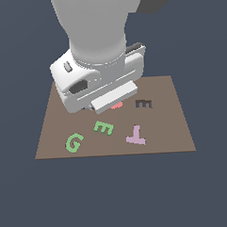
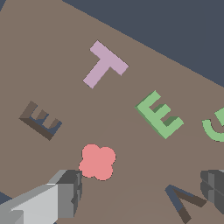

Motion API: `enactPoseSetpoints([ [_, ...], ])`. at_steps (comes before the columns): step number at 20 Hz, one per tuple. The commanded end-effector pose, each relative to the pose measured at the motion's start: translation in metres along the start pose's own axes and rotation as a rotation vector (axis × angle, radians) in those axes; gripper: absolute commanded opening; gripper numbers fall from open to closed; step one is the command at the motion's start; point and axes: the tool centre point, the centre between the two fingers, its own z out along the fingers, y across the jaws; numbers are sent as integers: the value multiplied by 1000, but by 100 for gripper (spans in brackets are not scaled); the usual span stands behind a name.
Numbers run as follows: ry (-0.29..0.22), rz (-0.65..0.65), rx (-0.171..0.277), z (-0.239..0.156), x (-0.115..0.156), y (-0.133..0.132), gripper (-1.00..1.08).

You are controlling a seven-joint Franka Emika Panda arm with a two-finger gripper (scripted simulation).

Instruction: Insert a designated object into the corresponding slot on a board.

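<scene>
Lying flat on the large brown square board [image 1: 172, 126], the small light-green E-shaped block [image 1: 103, 128] sits in the lower centre of the exterior view, between the green letter G [image 1: 74, 142] to its left and the pink-purple letter T [image 1: 136, 135] to its right, apart from both. Its spine runs at a slight slant, and its three prongs point toward the bottom of that frame; in the wrist view the same block [image 2: 159, 114] shows a darker green edge along its side, standing proud of the board. The dark, near-black E-shaped recess [image 1: 143, 103] lies further up and to the right, well apart from the block. A small pink-red four-lobed piece [image 2: 97, 161] rests on the board between the grey fingertips [image 2: 70, 191]. The white Franka gripper [image 2: 142, 188] hangs over the board's middle, its jaws spread wide and holding nothing. A dark V-shaped recess [image 2: 183, 200] lies near the other fingertip.
</scene>
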Motion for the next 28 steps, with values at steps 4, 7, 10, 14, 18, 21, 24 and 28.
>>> enactPoseSetpoints([
  [4,3,-206,-7,20,8,15,100],
  [7,5,-314,-11,30,13,23,100],
  [10,6,-411,-15,39,19,29,100],
  [14,8,-522,-19,50,26,35,100],
  [18,9,-611,-22,58,33,39,100],
  [21,9,-663,-24,63,37,41,100],
  [24,10,-702,-26,66,40,42,100],
  [28,10,-732,-27,69,43,43,100],
])
